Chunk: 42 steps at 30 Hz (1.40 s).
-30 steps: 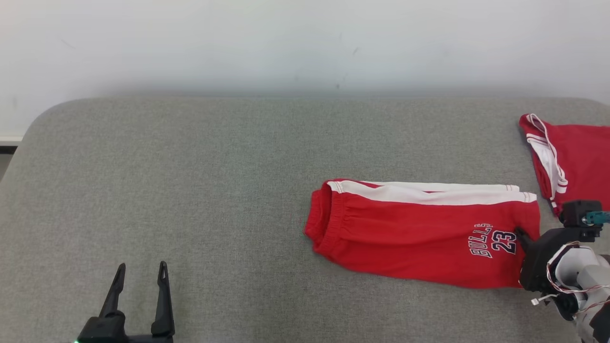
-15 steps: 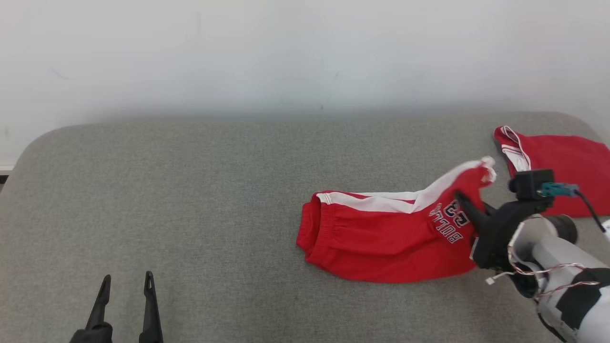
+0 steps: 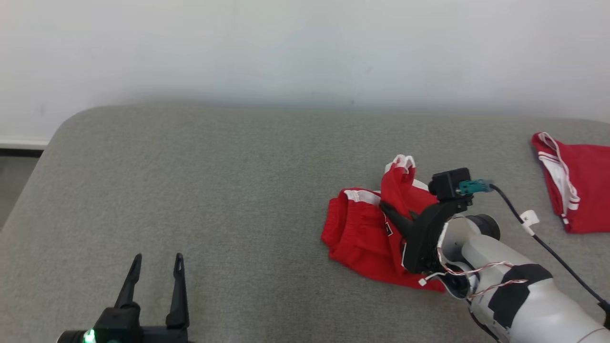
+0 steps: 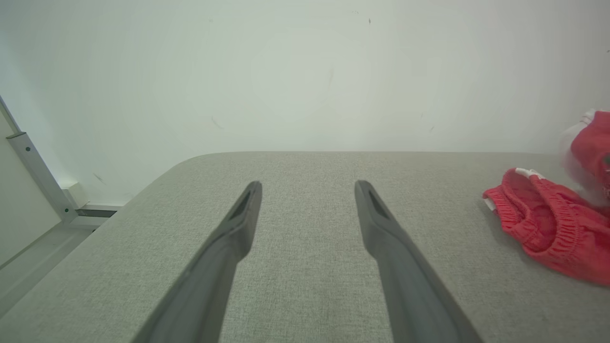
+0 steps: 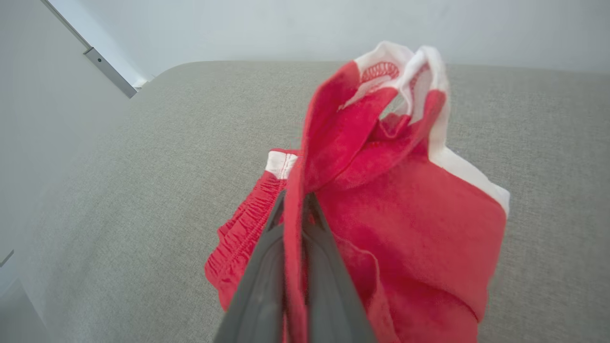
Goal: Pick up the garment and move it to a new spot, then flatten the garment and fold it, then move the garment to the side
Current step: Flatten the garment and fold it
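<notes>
**Fig. Right arm holding the shorts by the leg end.** The right gripper [image 3: 388, 210], centre right of the head view, is clamped tight on a pinch of the red shorts [image 3: 357, 233]. The right wrist view, bottom centre, shows the cloth sandwiched between its two fingers. The gripped leg end stands raised with its white-trimmed hem uppermost. The elastic waistband end lies on the grey padded surface [image 3: 214, 190], left of the gripper.

A hold at the leg end lets the arm carry that end over toward the waistband. This reads as a fold in hand, not as a move to a new spot; the waistband end stays put across the frames.

The left gripper [image 3: 155, 261], at lower left, has its fingers parted with nothing between them. It is well apart from the shorts, presumably kept free to pin or smooth the cloth. A second red garment [image 3: 581, 190] lies at the far right edge, apart from the work.
</notes>
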Tool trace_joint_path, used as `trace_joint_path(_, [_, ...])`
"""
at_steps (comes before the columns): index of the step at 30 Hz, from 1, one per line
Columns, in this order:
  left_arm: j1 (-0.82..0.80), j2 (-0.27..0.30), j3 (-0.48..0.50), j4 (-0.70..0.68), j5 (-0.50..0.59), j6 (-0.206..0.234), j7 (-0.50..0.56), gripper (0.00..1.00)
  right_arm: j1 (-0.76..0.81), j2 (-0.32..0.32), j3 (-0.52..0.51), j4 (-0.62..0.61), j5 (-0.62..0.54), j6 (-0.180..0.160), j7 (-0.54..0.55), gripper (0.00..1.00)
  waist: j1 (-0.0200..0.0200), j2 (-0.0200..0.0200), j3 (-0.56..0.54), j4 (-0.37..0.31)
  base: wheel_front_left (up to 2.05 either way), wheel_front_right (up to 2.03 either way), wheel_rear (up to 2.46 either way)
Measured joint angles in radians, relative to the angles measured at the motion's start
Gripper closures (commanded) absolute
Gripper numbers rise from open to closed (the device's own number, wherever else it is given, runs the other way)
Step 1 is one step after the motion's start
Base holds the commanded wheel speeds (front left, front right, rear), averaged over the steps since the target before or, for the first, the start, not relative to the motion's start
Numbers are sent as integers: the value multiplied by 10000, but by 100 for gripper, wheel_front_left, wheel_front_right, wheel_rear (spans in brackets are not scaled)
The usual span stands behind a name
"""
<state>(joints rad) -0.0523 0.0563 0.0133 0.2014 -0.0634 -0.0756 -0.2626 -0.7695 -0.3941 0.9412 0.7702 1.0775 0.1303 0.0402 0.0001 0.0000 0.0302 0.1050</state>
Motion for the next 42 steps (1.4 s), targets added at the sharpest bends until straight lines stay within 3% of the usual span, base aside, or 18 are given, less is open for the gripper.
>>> trace_joint_path(8, [-370, -27, -351, 211, -196, -6, 0, 0, -152, 807, 96, 1091, -255, 0, 303, 100, 0, 0, 266, 531, 0, 0, 0])
trace_joint_path(9, [-373, -27, -355, 230, -213, 4, 0, 0, -152, 828, 121, 1110, -295, 0, 274, 69, 0, 0, 291, 566, 0, 0, 0])
trace_joint_path(10, [-382, -31, -360, 249, -255, 12, 0, 0, -153, 840, 128, 1089, -318, 0, 161, 0, 0, 0, 313, 590, 0, 0, 0])
trace_joint_path(15, [-375, -40, -161, 274, -276, 52, 0, 0, -245, 523, 42, 568, -441, 0, -853, 0, 0, 0, 264, 498, 0, 0, 0])
trace_joint_path(25, [-86, -42, 236, -15, -249, 119, 0, 0, 190, -1154, -803, -190, -422, 0, -2303, 0, 0, 0, 108, -132, 0, 0, 0])
trace_joint_path(30, [-86, -35, 322, -104, -192, 52, 2, 0, 856, -1379, -1195, -107, -426, 0, -2614, 0, 0, 0, 206, -343, 0, 0, 0])
trace_joint_path(31, [-86, -35, 322, -104, -192, 52, 2, 0, 856, -1379, -1195, -107, -426, 0, -2614, 66, 0, 0, 206, -343, 0, 0, 0])
trace_joint_path(32, [-101, -23, 330, -102, -171, 38, 0, 0, 1064, -1327, -1225, -29, -447, 0, -2656, 100, 0, 0, 279, -349, 0, 0, 0])
trace_joint_path(42, [-294, -29, 272, -113, 4, -36, 0, 0, 1287, -650, -1009, 483, -1484, 0, -2934, 100, 0, 1, 597, -133, 0, 0, 0])
